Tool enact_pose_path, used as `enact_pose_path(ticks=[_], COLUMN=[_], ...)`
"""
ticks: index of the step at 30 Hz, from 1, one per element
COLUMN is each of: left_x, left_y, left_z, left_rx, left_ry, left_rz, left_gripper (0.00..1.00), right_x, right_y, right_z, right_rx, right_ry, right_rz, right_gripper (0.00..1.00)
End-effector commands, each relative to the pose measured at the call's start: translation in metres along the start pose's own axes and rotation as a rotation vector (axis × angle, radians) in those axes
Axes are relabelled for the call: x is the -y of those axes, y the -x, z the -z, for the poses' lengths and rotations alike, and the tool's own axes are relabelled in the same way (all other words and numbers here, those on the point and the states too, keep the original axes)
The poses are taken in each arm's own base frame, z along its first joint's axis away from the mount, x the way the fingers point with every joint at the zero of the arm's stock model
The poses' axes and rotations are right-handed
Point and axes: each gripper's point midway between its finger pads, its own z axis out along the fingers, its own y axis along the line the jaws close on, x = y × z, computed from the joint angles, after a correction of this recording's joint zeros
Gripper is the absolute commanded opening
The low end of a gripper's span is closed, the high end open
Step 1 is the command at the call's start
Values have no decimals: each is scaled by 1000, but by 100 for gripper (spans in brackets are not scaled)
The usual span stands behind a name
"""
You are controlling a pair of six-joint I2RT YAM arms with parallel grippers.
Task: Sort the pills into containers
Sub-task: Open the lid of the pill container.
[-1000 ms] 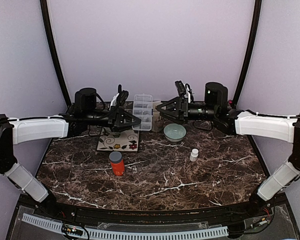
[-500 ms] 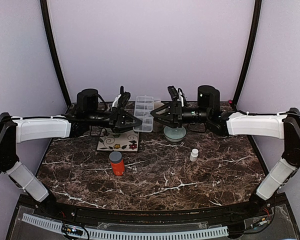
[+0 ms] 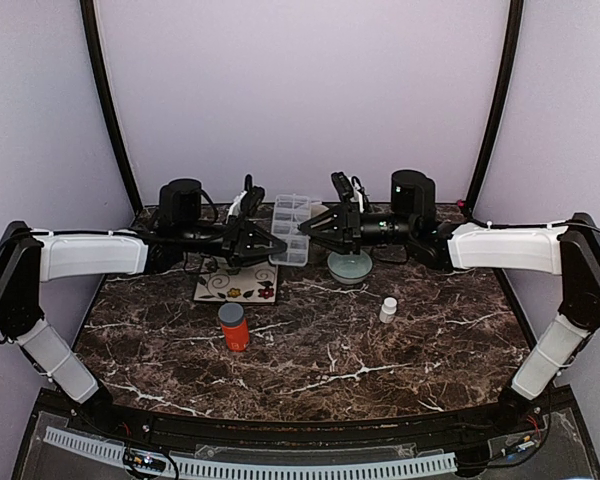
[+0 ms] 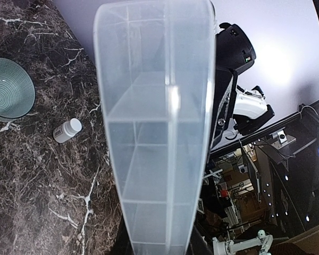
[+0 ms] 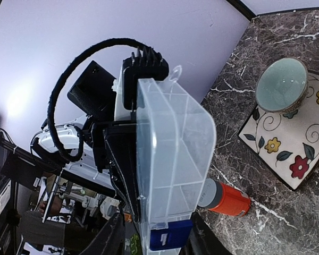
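Note:
The clear plastic pill box (image 3: 291, 215) is raised off the table at the back centre, between my two grippers. My left gripper (image 3: 268, 243) is shut on its near-left end; in the left wrist view the box (image 4: 157, 133) runs straight out from the jaws, its compartments looking empty. My right gripper (image 3: 310, 222) stands open at the other end. In the right wrist view its fingers straddle the box (image 5: 175, 154) at the blue latch (image 5: 170, 235), with a gap showing on the left side. No pills show in any view.
One pale green bowl (image 3: 350, 265) sits under the right gripper. A second bowl (image 5: 282, 84) stands on a floral mat (image 3: 235, 283). An orange grey-capped bottle (image 3: 233, 326) and a small white bottle (image 3: 388, 309) stand nearer the front.
The right gripper has shifted slightly left and down at the pill box. The left gripper has lowered the box slightly.

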Motion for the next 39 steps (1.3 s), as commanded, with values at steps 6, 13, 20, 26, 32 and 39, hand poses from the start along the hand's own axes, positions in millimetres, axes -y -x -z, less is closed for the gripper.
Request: enact_pose_path(ticks=[6, 13, 20, 26, 32, 39], left_x=[9, 0, -2, -2, 1, -1], left_y=[21, 24, 21, 19, 18, 15], left_z=[9, 13, 13, 13, 13, 14], left_rx=[47, 59, 49, 47, 45, 41], left_ry=[-8, 19, 14, 6, -2, -2], left_rz=[-76, -62, -55, -51, -53, -41], left_gripper=[0, 0, 0, 0, 0, 0], right_x=[-10, -6, -7, -4, -3, -12], right_y=[7, 13, 17, 16, 16, 27], right_z=[-2, 3, 0, -3, -3, -6], right_rx=[4, 22, 23, 19, 21, 35], right_ry=[18, -10, 6, 14, 14, 32], right_rz=[40, 47, 43, 24, 24, 45], right_gripper=[32, 28, 29, 49, 50, 45])
